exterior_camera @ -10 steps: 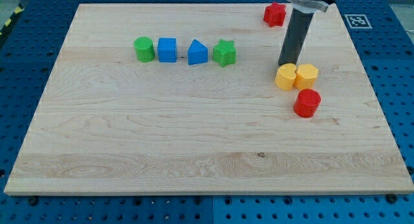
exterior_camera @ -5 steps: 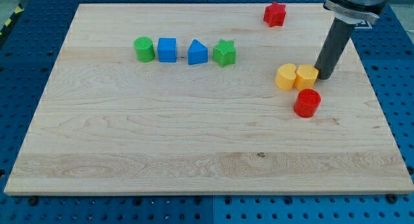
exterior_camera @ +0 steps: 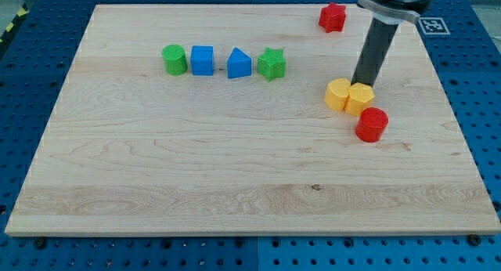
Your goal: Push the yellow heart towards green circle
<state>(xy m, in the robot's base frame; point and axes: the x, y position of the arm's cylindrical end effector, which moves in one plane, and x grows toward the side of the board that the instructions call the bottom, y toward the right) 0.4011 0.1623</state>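
Observation:
The yellow heart (exterior_camera: 338,94) lies right of the board's middle, touching a yellow hexagon (exterior_camera: 360,99) on its right. My tip (exterior_camera: 362,83) stands at the hexagon's upper edge, just up and right of the heart. The green circle (exterior_camera: 174,59) sits far to the view's left, at the left end of a row of blocks.
Right of the green circle stand a blue cube (exterior_camera: 203,60), a blue triangular block (exterior_camera: 239,64) and a green star (exterior_camera: 272,64). A red cylinder (exterior_camera: 372,124) touches the hexagon below right. A red star (exterior_camera: 332,17) sits near the top edge of the wooden board (exterior_camera: 235,177).
My tip swung from above the heart round to the hexagon's right, then back up-left. The two yellow blocks shifted slightly left.

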